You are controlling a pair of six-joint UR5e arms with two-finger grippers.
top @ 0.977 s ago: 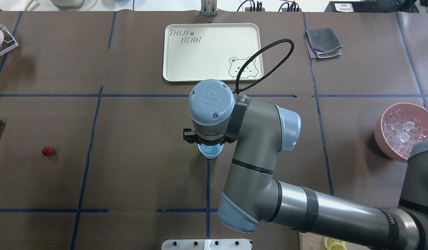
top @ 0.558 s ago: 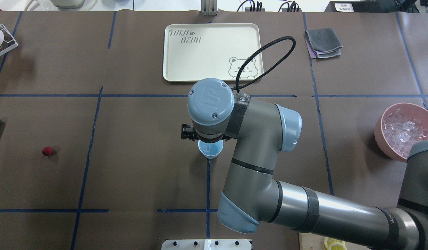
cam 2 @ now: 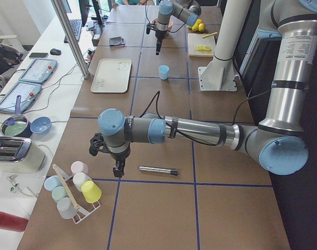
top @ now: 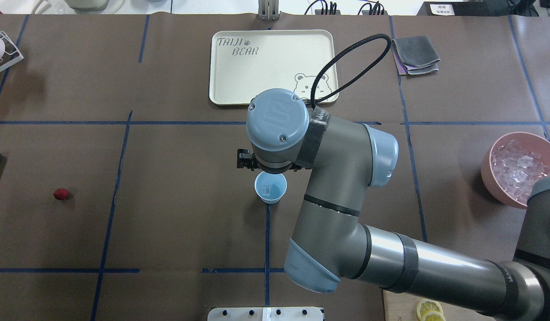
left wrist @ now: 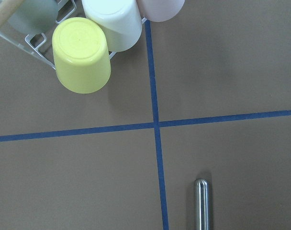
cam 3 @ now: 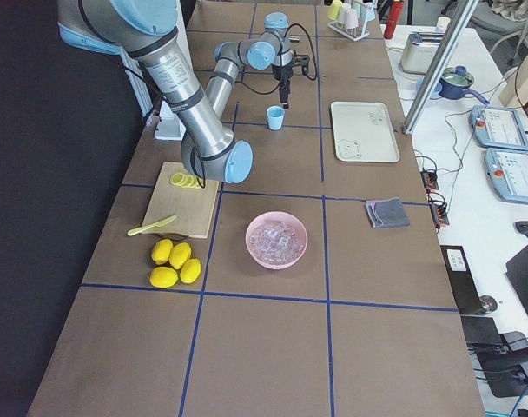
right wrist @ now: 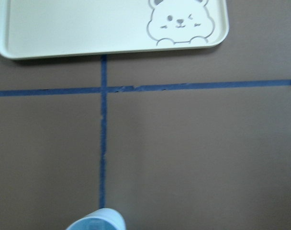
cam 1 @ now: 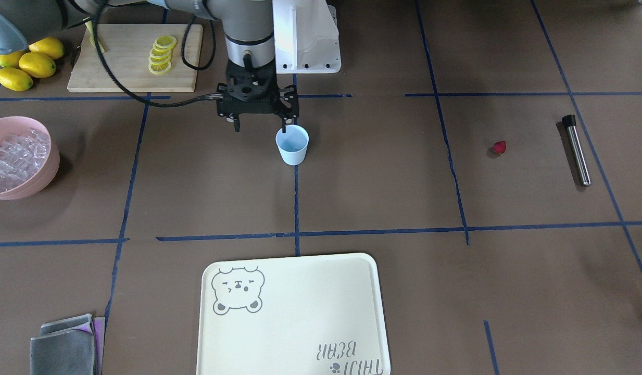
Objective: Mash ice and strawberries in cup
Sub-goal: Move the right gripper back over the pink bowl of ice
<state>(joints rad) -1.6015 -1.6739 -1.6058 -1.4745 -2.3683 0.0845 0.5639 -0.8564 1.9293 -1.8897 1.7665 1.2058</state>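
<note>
The light blue cup [top: 270, 188] stands upright at mid-table, with one clear ice cube [top: 266, 190] lying in it. My right gripper [cam 1: 260, 126] hangs open well above the table, to the right of the cup [cam 1: 292, 146] and on its tray side, nothing between its fingers. More ice [top: 520, 171] fills the pink bowl [top: 489, 176] at the far right. A dark red strawberry [top: 60, 194] lies alone on the table at the left. My left gripper [cam 2: 116, 165] shows only in the exterior left view, hovering near a steel rod [cam 2: 157, 170]; I cannot tell whether it is open or shut.
A cream bear tray [top: 272, 67] lies beyond the cup. Folded grey cloths [top: 415, 54] sit at the back right. A cutting board [cam 1: 120, 73] holds lemon slices, with whole lemons [cam 1: 26, 65] beside it. A rack of upturned cups [cam 2: 75, 190] stands near my left arm.
My right wrist has shifted right and toward the tray, uncovering the whole cup with the ice cube in it. The strawberry and bowl stay put.
</note>
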